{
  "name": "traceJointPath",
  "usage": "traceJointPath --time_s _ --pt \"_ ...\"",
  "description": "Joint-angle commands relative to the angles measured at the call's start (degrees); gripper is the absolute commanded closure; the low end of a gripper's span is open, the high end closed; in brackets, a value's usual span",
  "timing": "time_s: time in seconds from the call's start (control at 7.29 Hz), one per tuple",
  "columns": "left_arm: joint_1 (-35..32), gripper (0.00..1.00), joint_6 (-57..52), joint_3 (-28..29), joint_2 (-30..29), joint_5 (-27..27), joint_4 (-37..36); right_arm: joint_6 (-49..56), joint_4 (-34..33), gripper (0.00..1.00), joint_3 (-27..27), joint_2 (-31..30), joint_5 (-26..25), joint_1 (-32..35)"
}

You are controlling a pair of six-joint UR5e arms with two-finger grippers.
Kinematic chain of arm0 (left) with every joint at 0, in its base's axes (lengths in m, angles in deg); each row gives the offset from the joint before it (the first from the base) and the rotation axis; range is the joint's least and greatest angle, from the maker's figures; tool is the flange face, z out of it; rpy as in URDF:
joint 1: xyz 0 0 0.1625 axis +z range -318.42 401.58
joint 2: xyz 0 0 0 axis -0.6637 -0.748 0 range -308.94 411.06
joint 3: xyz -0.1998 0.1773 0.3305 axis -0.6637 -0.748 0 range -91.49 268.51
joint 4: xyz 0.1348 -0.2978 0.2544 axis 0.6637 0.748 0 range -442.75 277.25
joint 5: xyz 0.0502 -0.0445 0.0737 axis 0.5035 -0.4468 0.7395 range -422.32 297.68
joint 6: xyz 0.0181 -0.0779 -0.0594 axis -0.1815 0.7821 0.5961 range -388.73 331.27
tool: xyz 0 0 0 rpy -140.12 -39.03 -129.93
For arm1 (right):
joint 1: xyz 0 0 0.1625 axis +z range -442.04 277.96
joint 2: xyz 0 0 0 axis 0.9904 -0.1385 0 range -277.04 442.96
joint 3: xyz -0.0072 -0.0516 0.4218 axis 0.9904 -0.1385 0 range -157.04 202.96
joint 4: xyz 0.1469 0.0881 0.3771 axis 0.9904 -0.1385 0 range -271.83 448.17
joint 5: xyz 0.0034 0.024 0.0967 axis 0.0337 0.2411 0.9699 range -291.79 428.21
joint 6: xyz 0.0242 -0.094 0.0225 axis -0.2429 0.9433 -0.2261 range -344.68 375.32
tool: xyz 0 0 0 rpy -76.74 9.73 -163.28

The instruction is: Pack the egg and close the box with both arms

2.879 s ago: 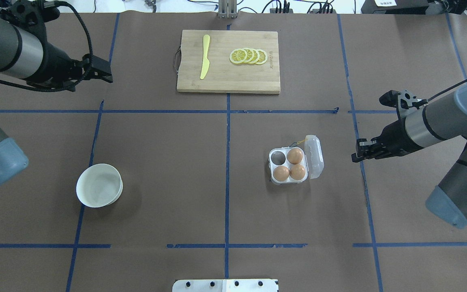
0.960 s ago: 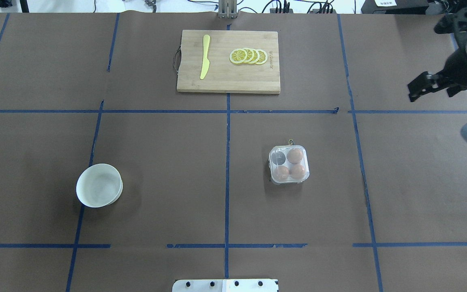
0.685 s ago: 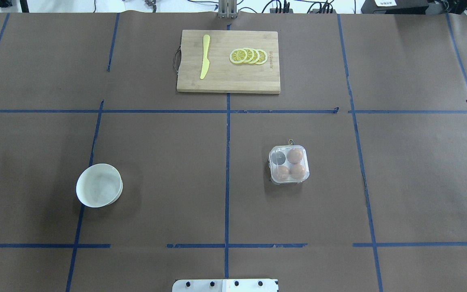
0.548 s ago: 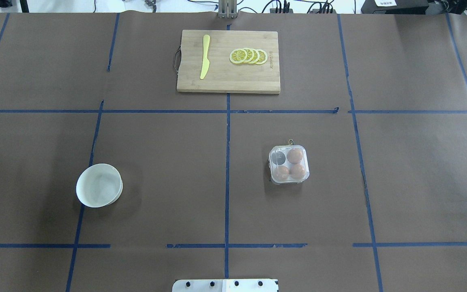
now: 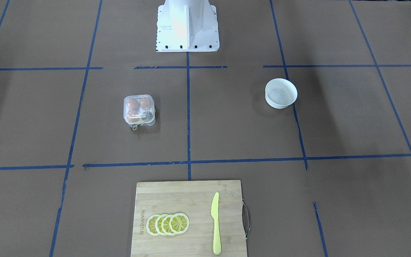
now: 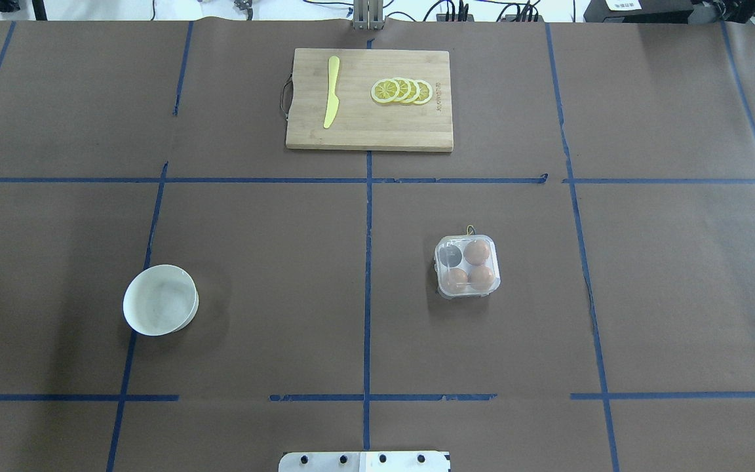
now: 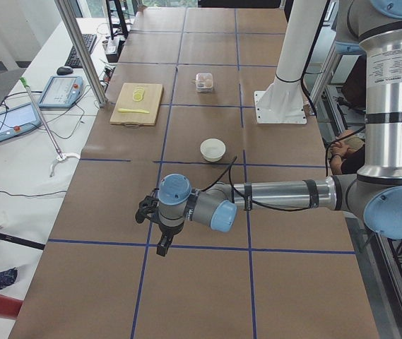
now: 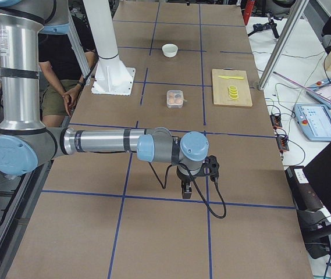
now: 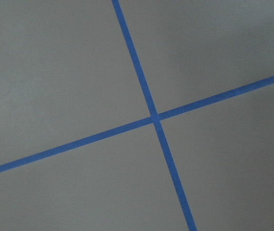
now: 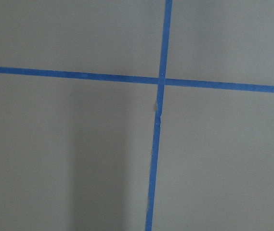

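The box (image 6: 448,254) stands right of the table's middle with its clear lid shut; it also shows in the front view (image 5: 149,118). Three tan-brown eggs lie under the lid, one being the egg (image 6: 477,252) in the far right cell; the far left cell is empty. The left gripper (image 7: 162,247) shows only in the exterior left view, far from the box over the table's left end. The right gripper (image 8: 184,190) shows only in the exterior right view, over the right end. I cannot tell whether either is open or shut. Both wrist views show only brown paper and blue tape.
A white bowl (image 6: 160,308) stands at the near left. A wooden cutting board (image 6: 369,128) at the far middle holds a yellow knife (image 6: 331,92) and lemon slices (image 6: 402,90). The white pedestal (image 5: 187,25) stands at the robot's edge.
The box lid, open 2.9 s ago, is shut. Both arms have drawn back out of the overhead view, the left one first, then the right one off the right edge.
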Motion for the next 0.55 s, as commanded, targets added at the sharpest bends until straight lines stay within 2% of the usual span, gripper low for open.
traceJointPath --time_s 0.0,0.14,0.41 --pt "-1.94 0.0 -0.22 -1.41 -0.19 -0.78 -3.38 0.08 1.02 0.0 -1.17 0.39 -0.24 0.35" --pt "-2.83 0.0 -2.31 -2.55 -0.36 -0.78 -7.3 0.08 1.02 0.0 -3.95 0.56 -0.42 0.35" --pt "-5.2 0.0 -4.96 -5.44 -1.5 -0.78 -13.29 -0.01 0.93 0.0 -5.03 -0.22 -0.25 0.44"
